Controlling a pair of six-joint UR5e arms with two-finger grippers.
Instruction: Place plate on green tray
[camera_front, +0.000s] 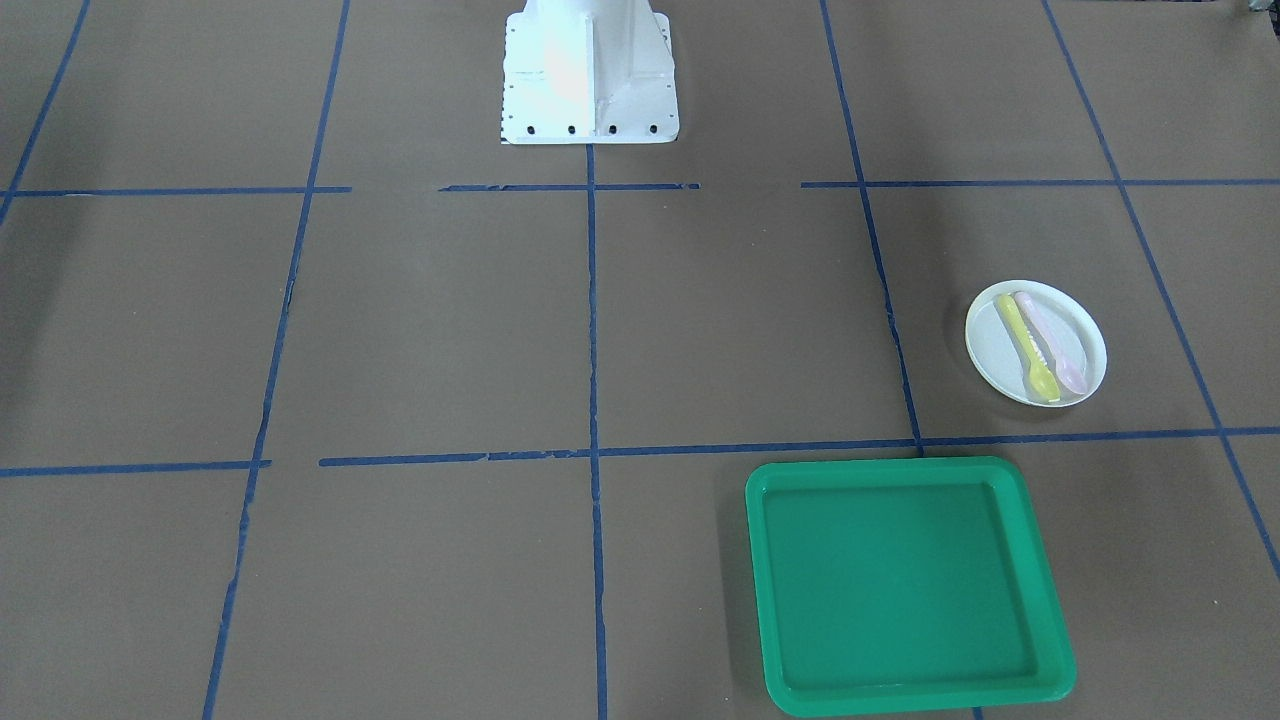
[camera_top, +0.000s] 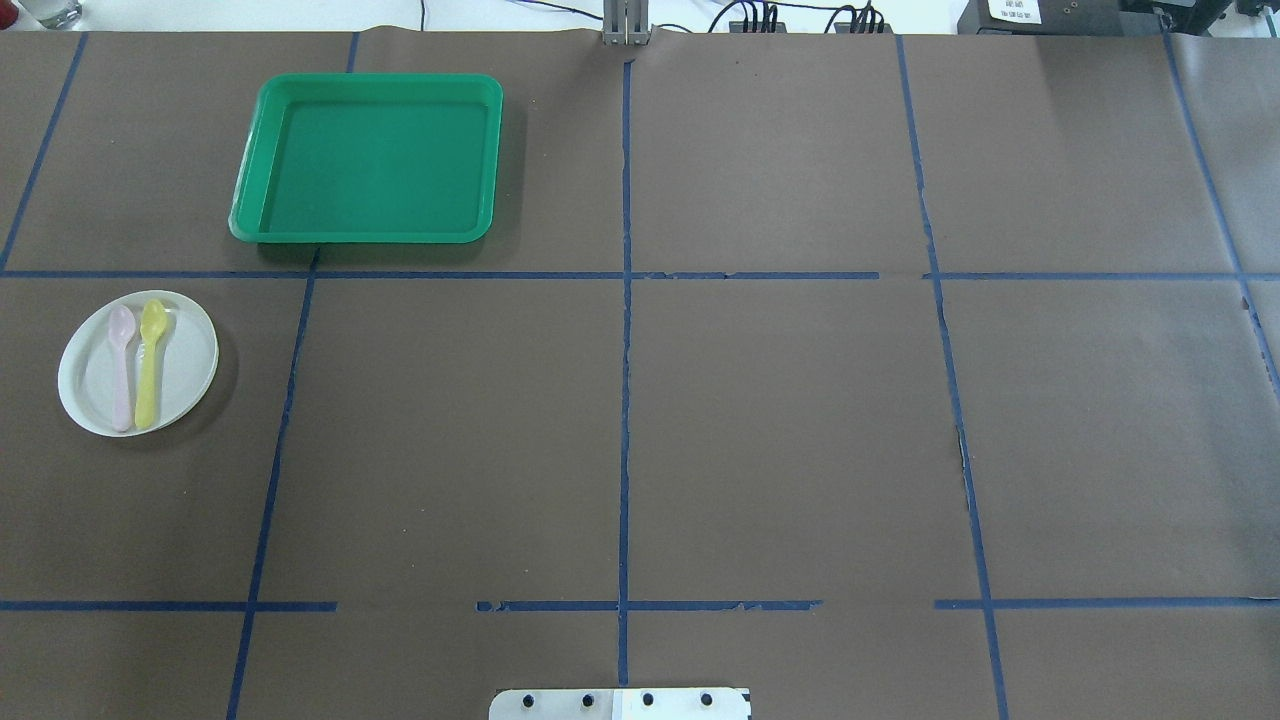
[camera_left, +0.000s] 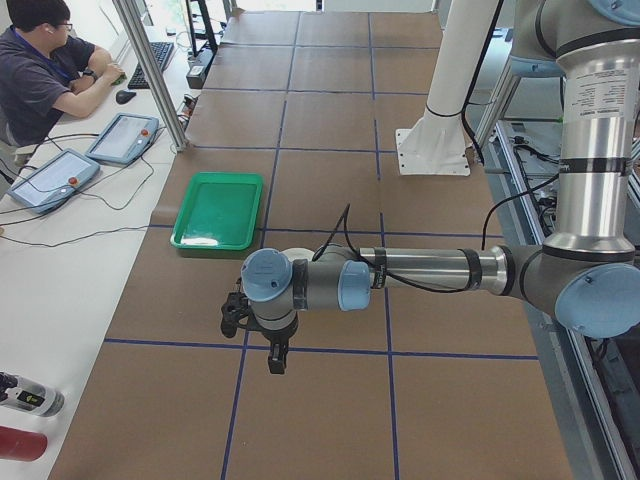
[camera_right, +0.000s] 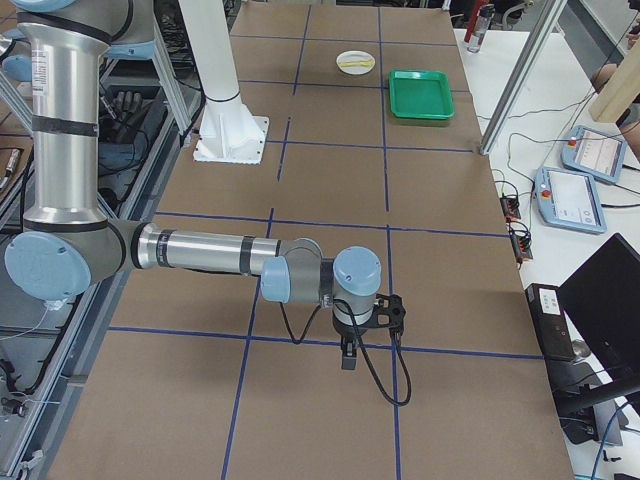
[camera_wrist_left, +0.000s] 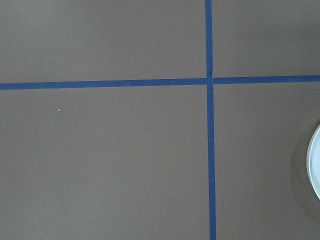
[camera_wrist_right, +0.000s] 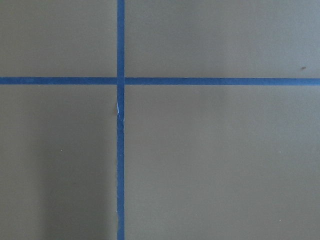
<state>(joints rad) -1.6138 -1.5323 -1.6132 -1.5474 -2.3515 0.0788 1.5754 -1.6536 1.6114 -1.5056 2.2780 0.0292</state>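
Observation:
The white plate (camera_front: 1000, 350) lies on the brown table with a yellow spoon (camera_front: 1030, 345) and a pink spoon (camera_front: 1055, 345) on it. In the overhead view the plate (camera_top: 185, 360) is at the far left, and the green tray (camera_top: 370, 160) lies empty beyond it. The plate's rim (camera_wrist_left: 316, 165) shows at the left wrist view's right edge. My left gripper (camera_left: 277, 362) hangs over the table near the plate's side; I cannot tell if it is open. My right gripper (camera_right: 347, 358) hangs far from both; I cannot tell its state.
The white robot pedestal (camera_front: 588, 75) stands at the table's middle on the robot's side. Blue tape lines grid the table. An operator (camera_left: 45, 75) sits at a side desk with teach pendants (camera_left: 122, 137), beyond the tray's edge of the table.

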